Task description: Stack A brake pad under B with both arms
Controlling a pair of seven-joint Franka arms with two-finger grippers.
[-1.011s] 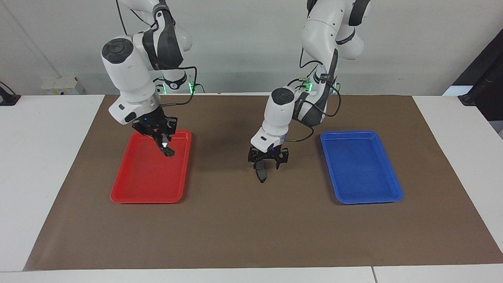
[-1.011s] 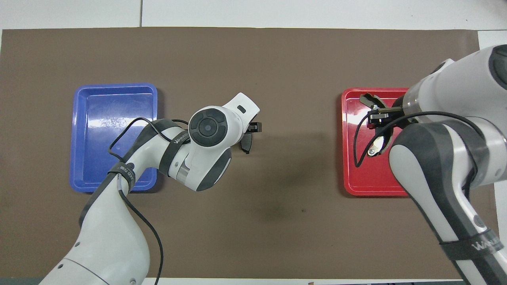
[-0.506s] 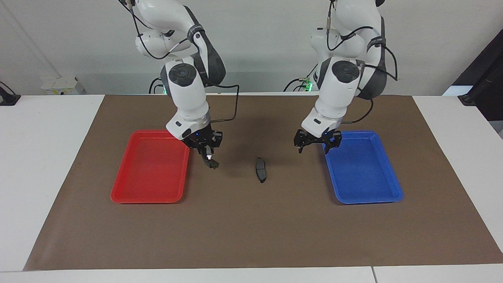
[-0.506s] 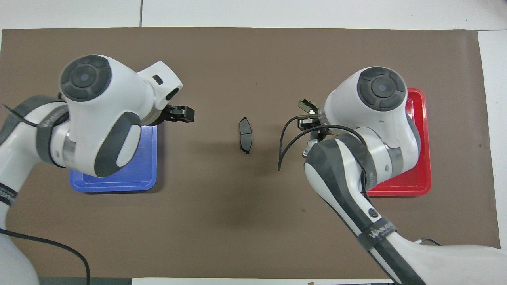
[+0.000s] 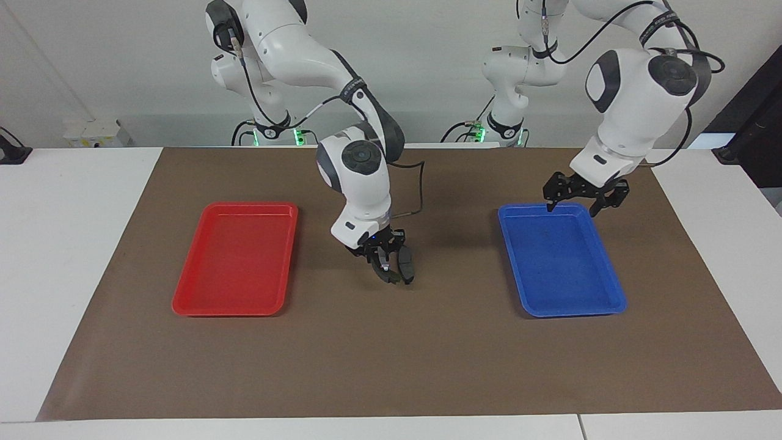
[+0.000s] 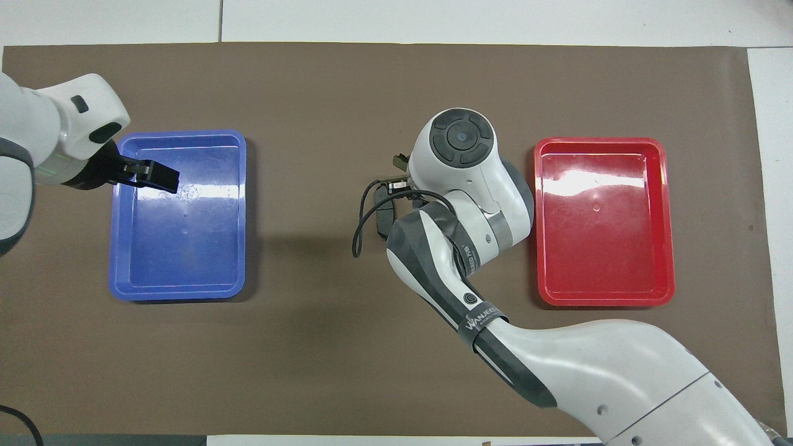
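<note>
Two views give us different parts of this moment. From the facing view we see the right end effector point(image 5: 386, 267) low over the brown mat point(image 5: 391, 366) between the two trays, its fingertips closed on B point(image 5: 388, 273), the dark crescent piece, which hangs just beside or against A brake pad point(image 5: 405, 266) lying on the mat. We cannot tell whether the two pieces touch. In the overhead view the right arm's wrist covers that spot partly, but most of the pad point(image 6: 383, 218) shows beside and behind the cable. That view does show plainly that both trays hold nothing.

The left end effector point(image 5: 579, 205) hangs over the blue tray point(image 5: 611, 302), above the tray's end away from the robots, with its fingers spread apart and nothing between them; from above we see it point(image 6: 162, 178) over the same end of the tray.

The red tray point(image 5: 183, 302) sits toward the right arm's end of the tabletop point(image 5: 73, 256), which is white around the mat. A pale wall point(image 5: 415, 73) rises past the robots, with a small white box point(image 5: 95, 133) at its foot.
</note>
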